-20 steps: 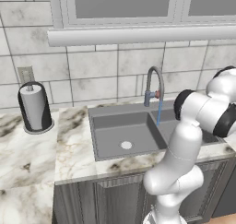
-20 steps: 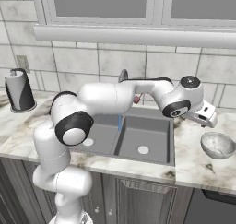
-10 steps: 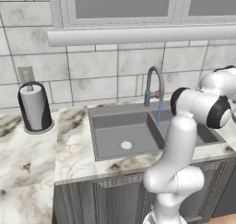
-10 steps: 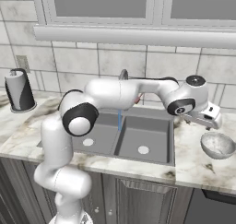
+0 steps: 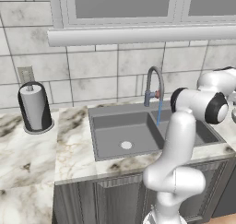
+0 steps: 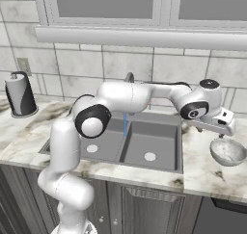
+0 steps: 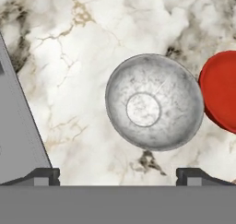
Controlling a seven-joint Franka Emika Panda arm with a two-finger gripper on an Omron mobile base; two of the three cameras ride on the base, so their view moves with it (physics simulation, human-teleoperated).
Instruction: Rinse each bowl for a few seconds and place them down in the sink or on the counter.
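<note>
The arm was stretched rightward over the counter [image 6: 202,168], gripper [image 7: 118,174] held above the grey mottled bowl [image 7: 154,101], jaws spread wide, nothing gripped. The red bowl [image 7: 221,90] was touching it.

I see the marble counter [image 7: 73,80] under my pincer, with the grey mottled bowl [image 7: 154,109] resting on it just ahead of the fingertips. The red bowl [image 7: 221,91] sits touching it on the pincer's right side.
</note>
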